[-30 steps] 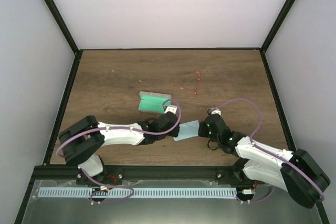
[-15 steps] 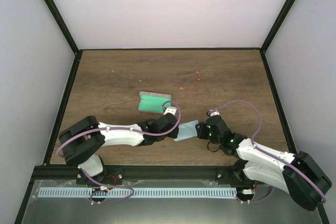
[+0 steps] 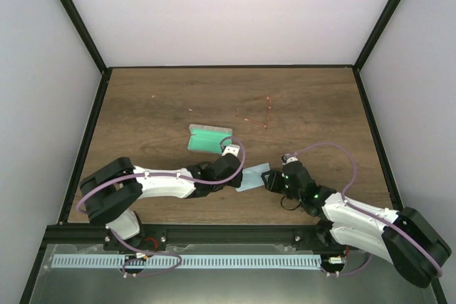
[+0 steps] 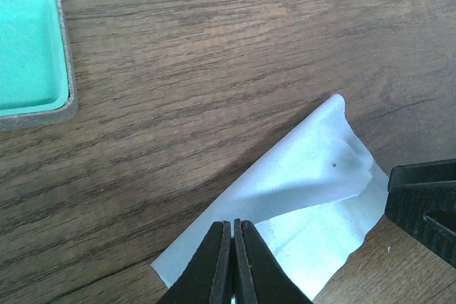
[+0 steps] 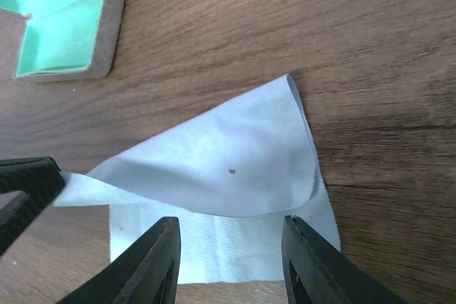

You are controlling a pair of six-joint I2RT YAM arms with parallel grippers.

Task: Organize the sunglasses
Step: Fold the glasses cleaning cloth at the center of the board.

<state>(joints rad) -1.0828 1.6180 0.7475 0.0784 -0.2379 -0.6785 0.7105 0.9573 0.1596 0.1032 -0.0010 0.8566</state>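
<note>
One cloth [image 5: 214, 169] edge seemingly pinched by left hand [image 4: 233, 228]; right hand [image 5: 229, 227] parted.

Cloth [image 3: 253, 178] and open case [image 3: 209, 139] on a wooden table [image 3: 157, 105].
The pale blue cloth lies near the table's front edge, one flap raised and folded over its lower layer, with a small dark speck on it. The grey, green-lined case lies open beyond it to the left, not touching.

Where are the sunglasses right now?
In the overhead view, the sunglasses lie on the table, beyond and to the right of the open green-lined case.
</note>
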